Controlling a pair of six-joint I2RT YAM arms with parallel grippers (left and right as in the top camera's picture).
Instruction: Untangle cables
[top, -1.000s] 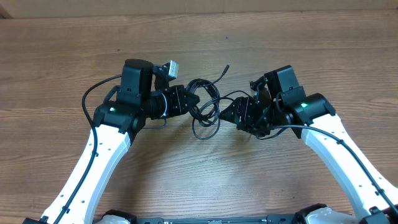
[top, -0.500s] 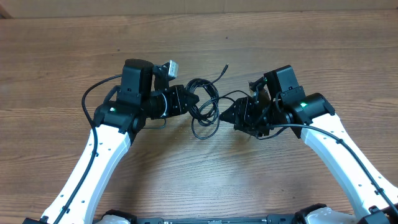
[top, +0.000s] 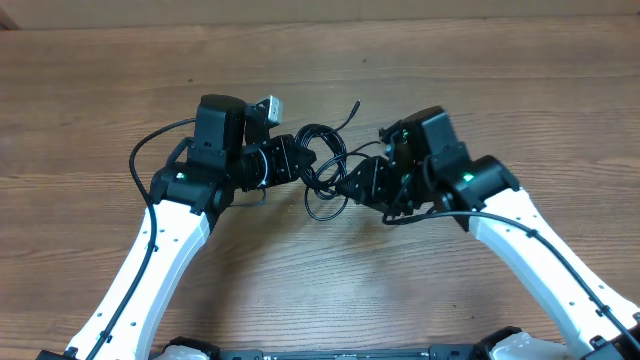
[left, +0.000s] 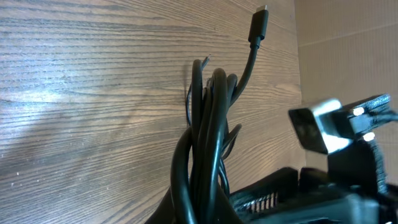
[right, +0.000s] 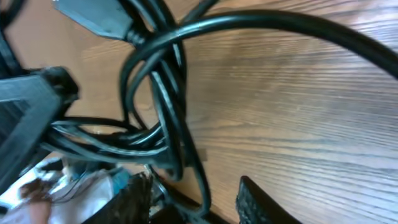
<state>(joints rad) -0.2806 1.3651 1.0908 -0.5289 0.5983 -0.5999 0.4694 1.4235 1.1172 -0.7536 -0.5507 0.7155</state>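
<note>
Cables (top: 326, 152) hang bundled above mid-table, clenched by the left gripper (top: 306, 160) and crowded by the right gripper (top: 346, 185), whose grip cannot be made out, one plug (top: 358, 104) poking toward open wooden table (top: 500, 80) reaching the far edge.

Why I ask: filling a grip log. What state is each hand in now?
Left hand: closed on the cables.
Right hand: open around the cables.

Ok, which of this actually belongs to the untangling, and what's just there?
Job:
- cables, bundled
- left gripper, shut on them
- right gripper, at the bundle

Just there:
- arm wiring
- table
</note>
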